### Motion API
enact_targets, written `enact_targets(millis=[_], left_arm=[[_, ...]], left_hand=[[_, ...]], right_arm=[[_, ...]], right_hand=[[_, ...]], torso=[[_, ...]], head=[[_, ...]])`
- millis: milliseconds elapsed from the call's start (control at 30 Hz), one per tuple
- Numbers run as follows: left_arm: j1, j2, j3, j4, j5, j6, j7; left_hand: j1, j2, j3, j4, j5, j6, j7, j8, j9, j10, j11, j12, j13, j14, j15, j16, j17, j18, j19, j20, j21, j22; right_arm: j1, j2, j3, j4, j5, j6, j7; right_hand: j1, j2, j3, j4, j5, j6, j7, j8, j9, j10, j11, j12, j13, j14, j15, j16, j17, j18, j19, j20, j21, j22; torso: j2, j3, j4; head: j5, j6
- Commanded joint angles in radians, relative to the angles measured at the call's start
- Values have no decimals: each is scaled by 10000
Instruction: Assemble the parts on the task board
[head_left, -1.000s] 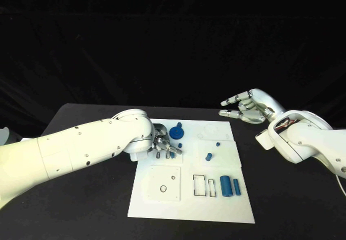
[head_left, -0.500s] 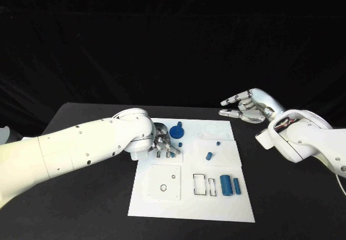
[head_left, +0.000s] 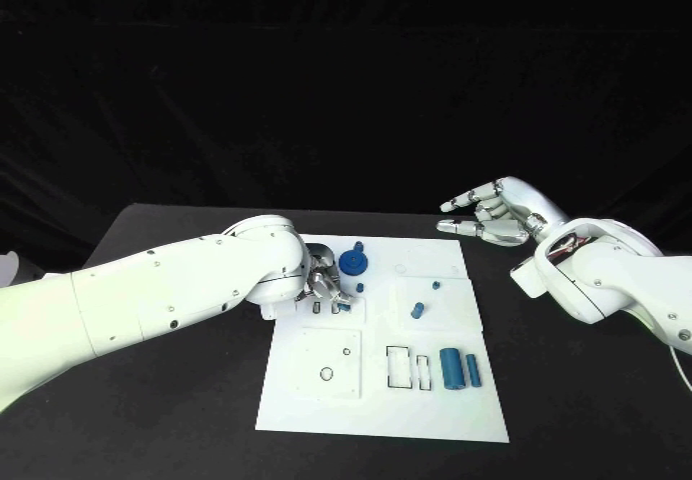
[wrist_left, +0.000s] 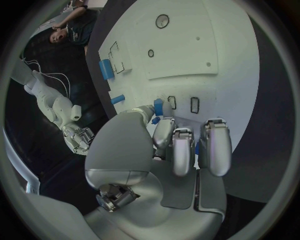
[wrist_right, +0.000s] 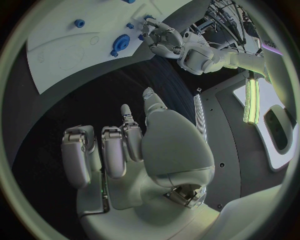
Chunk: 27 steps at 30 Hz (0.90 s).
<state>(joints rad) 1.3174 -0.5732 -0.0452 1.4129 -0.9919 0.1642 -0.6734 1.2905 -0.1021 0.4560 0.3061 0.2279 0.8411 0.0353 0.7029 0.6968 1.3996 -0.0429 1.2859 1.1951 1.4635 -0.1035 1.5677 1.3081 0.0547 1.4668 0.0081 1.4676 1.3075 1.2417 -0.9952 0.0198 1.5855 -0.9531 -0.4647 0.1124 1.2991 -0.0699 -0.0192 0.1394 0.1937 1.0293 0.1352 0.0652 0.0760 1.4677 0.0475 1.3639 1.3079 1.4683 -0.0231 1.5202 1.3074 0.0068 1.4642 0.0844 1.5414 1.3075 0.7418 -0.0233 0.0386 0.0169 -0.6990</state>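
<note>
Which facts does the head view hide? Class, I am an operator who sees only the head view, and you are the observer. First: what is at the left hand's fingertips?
Observer: The left wrist view shows a small blue part at the thumb tip of the left hand. I cannot tell whether it is pinched.
Operator: What lies just ahead of those fingers?
Observer: Two rectangular slots in the task board, both empty.
Operator: Is the right palm empty?
Observer: Yes. In the right wrist view the right hand holds nothing, fingers apart over the black table.
</note>
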Motion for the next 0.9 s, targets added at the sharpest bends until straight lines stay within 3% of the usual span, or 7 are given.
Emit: enact_targets(millis=[33, 467, 900], left_arm=[[3, -83, 17, 137, 192, -427, 74], [-55, -579, -13, 721, 92, -1345, 176], [-159, -693, -72, 957, -1056, -1462, 117]], left_hand=[[-413, -10, 1976, -1764, -49, 49, 16, 60, 94, -31, 61, -90, 241, 1073, 67, 31, 2627, -171, 460, 38, 33, 831], [-719, -114, 2478, -2089, -68, 56, 2, 142, 234, -5, 41, -103, 214, 1073, 57, 31, 2627, -191, 496, 29, 85, 937], [-765, -214, 2578, -2235, -91, 73, -7, 160, 271, 32, 32, -78, 231, 1073, 49, 31, 2627, -218, 542, 23, 160, 1072]], right_arm=[[-11, 16, -6, -19, -27, 243, -31], [-28, 23, -34, -84, -16, 352, -32], [-36, 10, -41, -99, -9, 379, -14]], right_hand=[[66, 64, -55, 10, 64, 50, -10, 30, 17, 155, 19, -41, 1583, 803, 5, -35, 1676, 90, 697, 4, -57, 2017], [36, 75, -89, 32, 74, 51, -11, 30, 17, 156, 20, -38, 1582, 802, 4, -39, 1672, 92, 693, 3, -62, 2010], [33, 76, -92, 34, 75, 51, -11, 30, 17, 156, 20, -38, 1582, 802, 4, -40, 1671, 92, 694, 3, -62, 2011]], torso=[[-1, -2, 5], [-20, 18, 45], [-8, 9, 25]], head=[[11, -11], [9, -7], [49, -20]])
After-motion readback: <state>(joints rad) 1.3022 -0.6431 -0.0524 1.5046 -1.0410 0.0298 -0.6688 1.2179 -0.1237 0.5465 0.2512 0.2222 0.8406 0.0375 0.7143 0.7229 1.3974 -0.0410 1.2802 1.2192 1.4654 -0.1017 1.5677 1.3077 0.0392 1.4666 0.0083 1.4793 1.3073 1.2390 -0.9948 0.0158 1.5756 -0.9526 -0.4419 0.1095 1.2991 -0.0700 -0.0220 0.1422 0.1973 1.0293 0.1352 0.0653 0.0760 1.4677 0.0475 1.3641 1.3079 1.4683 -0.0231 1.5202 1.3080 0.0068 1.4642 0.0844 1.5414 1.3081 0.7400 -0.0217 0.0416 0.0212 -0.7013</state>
